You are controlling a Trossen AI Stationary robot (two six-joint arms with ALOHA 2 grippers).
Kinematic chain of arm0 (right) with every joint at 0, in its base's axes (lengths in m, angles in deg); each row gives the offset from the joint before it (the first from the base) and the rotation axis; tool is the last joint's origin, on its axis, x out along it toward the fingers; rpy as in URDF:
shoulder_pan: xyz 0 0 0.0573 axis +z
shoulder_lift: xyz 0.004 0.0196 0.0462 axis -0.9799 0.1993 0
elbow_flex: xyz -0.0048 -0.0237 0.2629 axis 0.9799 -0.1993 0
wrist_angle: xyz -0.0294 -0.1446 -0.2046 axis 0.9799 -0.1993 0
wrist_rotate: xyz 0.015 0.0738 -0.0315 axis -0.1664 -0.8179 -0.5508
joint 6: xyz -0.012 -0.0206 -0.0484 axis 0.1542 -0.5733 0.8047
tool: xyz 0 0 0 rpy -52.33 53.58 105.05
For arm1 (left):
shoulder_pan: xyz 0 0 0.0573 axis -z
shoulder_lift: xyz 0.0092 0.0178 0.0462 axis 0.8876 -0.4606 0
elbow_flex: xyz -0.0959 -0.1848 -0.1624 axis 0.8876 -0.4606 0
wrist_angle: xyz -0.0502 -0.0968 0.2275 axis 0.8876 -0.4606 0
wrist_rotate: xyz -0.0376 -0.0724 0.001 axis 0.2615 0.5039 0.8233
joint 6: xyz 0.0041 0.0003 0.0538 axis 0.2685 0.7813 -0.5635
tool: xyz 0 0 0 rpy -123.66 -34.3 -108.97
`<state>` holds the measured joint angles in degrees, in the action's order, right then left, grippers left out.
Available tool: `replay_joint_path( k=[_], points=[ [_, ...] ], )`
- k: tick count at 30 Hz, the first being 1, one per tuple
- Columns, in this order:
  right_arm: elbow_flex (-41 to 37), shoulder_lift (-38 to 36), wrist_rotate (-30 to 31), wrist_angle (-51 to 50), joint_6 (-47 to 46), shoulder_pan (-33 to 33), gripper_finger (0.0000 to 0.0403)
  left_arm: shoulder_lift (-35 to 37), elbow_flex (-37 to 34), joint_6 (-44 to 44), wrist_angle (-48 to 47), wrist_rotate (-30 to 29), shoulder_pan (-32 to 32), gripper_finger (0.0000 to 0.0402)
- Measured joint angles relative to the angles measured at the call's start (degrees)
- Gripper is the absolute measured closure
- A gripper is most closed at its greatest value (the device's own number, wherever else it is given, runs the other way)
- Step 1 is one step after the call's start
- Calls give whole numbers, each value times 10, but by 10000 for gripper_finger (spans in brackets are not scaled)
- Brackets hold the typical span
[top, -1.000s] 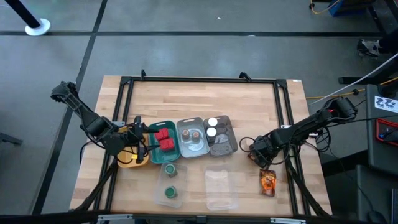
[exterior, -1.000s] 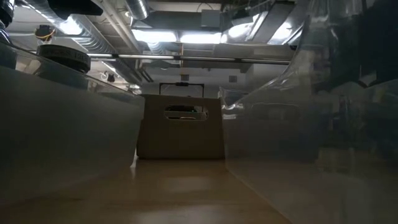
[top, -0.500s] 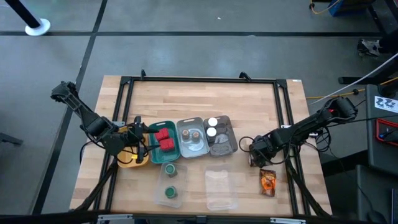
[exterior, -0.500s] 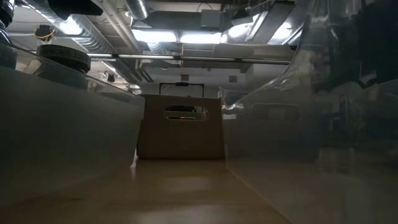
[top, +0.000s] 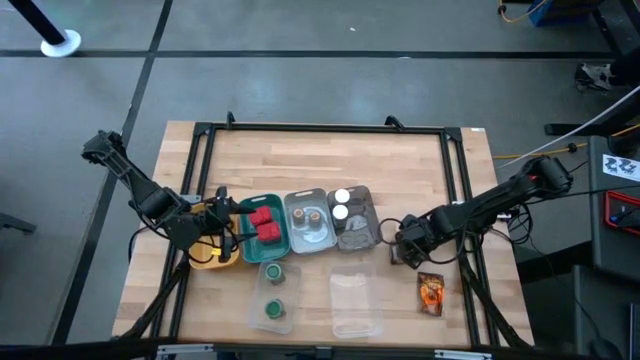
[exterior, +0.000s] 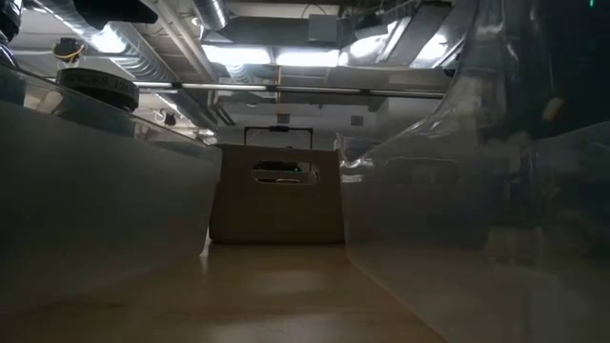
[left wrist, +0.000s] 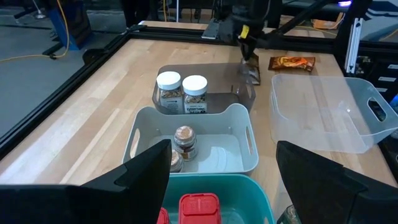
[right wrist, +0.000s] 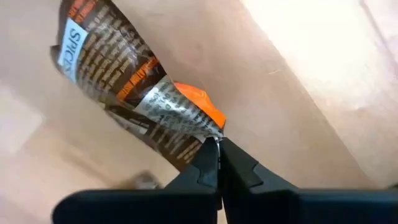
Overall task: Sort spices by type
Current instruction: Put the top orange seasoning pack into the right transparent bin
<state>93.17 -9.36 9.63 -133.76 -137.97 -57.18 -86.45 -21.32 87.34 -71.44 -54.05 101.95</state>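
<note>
My right gripper (top: pixel 400 250) is shut on a brown and orange-red pouch (right wrist: pixel 124 81), just right of the row of trays. In the left wrist view the pouch (left wrist: pixel 250 70) hangs beside the smoky tray (top: pixel 362 232), which holds two white-capped jars (left wrist: pixel 182 92). The grey tray (top: pixel 308 238) holds brown-capped jars (left wrist: pixel 183 140). Red boxes (top: pixel 263 223) sit in the teal tray. A second pouch (top: pixel 431 292) lies flat on the table. My left gripper (top: pixel 222 232) waits open by the yellow tray (top: pixel 203 260). My right gripper pinches the pouch's crumpled orange edge (right wrist: pixel 208 132) between its two fingertips (right wrist: pixel 208 163). The fingers come from above, pointing down. The pouch hangs below them, tilted and bent; I cannot tell whether its lower end clears the table.
Near the front edge, an empty clear tray stands on the table and green-capped jars (top: pixel 272 290) stand on another clear piece. A black frame (top: pixel 320 128) runs round the tabletop. Bare wood lies behind the trays.
My right gripper has shut on the pouch, then risen and gone a little toward the table's left, toward the smoky tray. The pouch has come up off the table with it and now hangs from the fingers.
</note>
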Motion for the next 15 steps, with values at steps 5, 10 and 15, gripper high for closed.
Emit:
replay_joint_path(
  k=[5, 10, 15],
  points=[
    [60, -1, 0, -74, 17, 0, 399, 0, 0, 0, 0, 0, 0, 128],
    [124, -1, -2, -125, 41, 0, 400, 0, 0, 0, 0, 0, 0, 128],
    [196, -1, -7, -163, 43, 0, 401, 0, 0, 0, 0, 0, 0, 128]
  ],
)
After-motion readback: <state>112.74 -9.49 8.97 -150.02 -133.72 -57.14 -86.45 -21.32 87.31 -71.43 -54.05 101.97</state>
